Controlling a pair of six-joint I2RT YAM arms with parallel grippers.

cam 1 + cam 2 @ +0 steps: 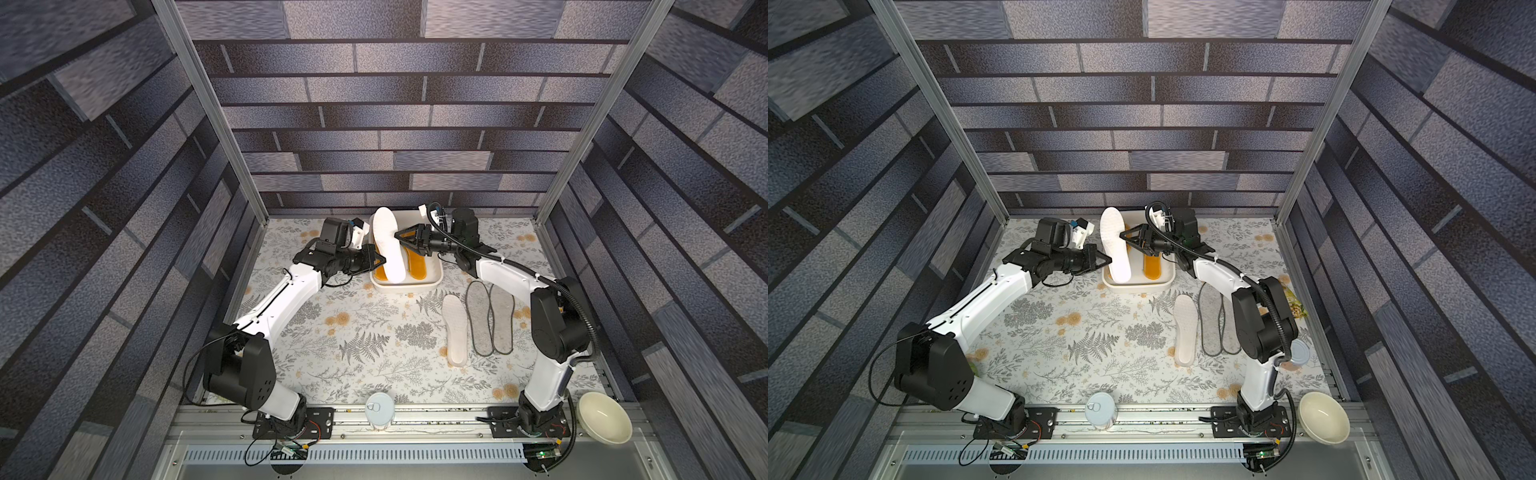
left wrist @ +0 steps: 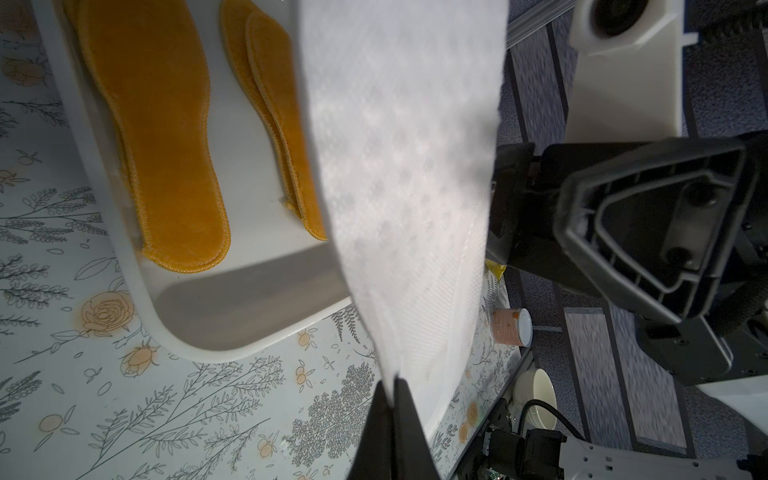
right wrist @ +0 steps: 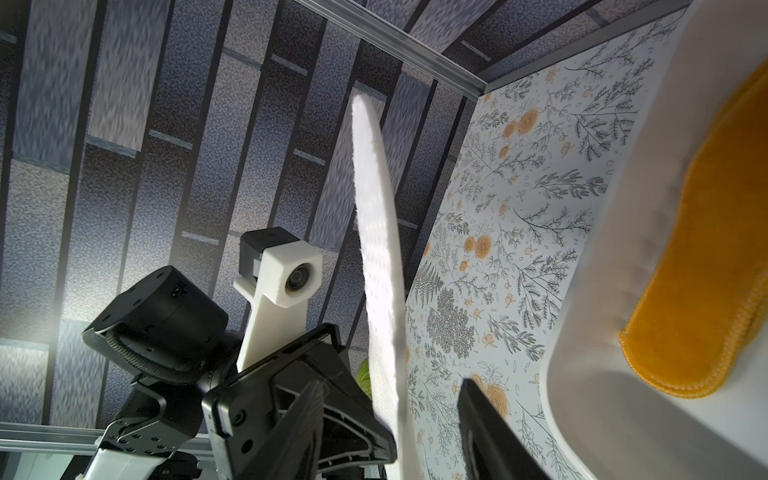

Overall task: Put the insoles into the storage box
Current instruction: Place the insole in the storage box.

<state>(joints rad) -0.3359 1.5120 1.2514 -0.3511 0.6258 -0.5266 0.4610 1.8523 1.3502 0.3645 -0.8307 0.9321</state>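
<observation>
Held broad face up over the storage box (image 1: 405,286), in both top views: a white foam insole (image 1: 388,245), slanting lengthwise above the box's left half, far end past the far wall, near end down by the near wall. Contact with the box at that low end: impossible to tell.

Pinched along one long edge from the box's left side by the left gripper (image 1: 382,262), jaws pressed together on the foam. Seen close up in the left wrist view: the black tips closed on the insole's rim.

Reaching in from the box's right side: the right gripper (image 1: 400,236), tip at the insole's other long edge. Shown in the right wrist view with fingers (image 3: 307,415) spread, the foam's thin edge standing between them with a gap on each side.

Flat on the box floor: orange insoles (image 2: 166,145), in two piles side by side, partly under the raised foam.

Outside the box, near and to its right on the flowered tabletop (image 1: 332,332): a second white insole (image 1: 455,330) and, just beside it and farther right, two grey felt insoles (image 1: 480,318) with dark edging, touching along their length.

Well apart from the box, at the table's front rail: a can (image 1: 379,409) and, farther right, a cream bowl (image 1: 604,417).
</observation>
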